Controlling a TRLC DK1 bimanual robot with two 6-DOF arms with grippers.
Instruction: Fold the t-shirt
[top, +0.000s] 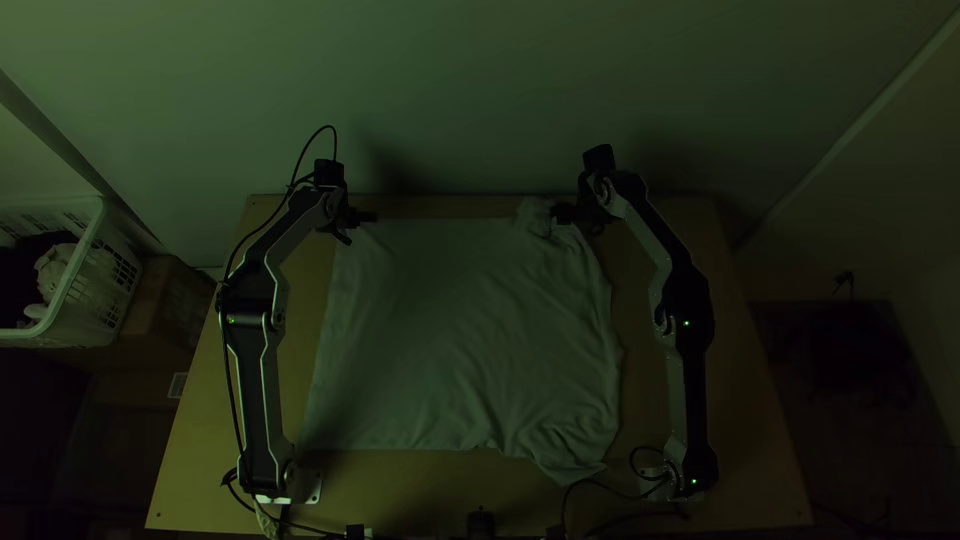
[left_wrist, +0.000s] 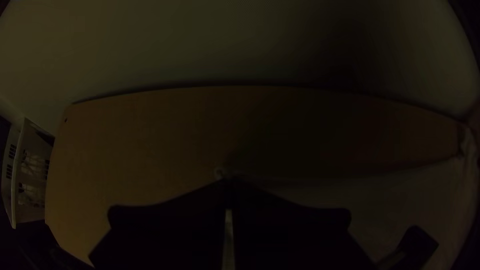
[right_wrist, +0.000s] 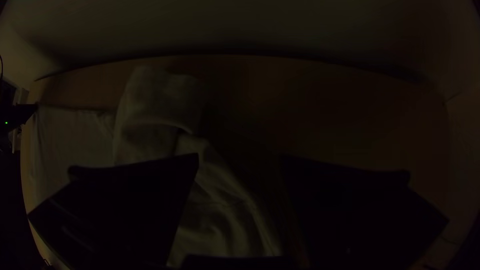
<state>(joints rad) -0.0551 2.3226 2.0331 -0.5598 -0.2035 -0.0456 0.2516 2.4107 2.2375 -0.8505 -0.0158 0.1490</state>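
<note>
Left end effector (top: 362, 218) pinching t-shirt (top: 460, 320) corner; right end effector (top: 572, 215) open, at bunched edge.

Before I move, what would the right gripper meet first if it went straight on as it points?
The open right gripper would probably meet the t-shirt with one finger, near the bunched far corner; its other finger is over bare table. Its height is unclear.

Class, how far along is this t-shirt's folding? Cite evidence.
Done: the t-shirt lies mostly spread out, its far right corner bunched. In hand: the left gripper is shut on the far left corner; the right gripper is open near the bunching. Left: apparently all the folding.
</note>
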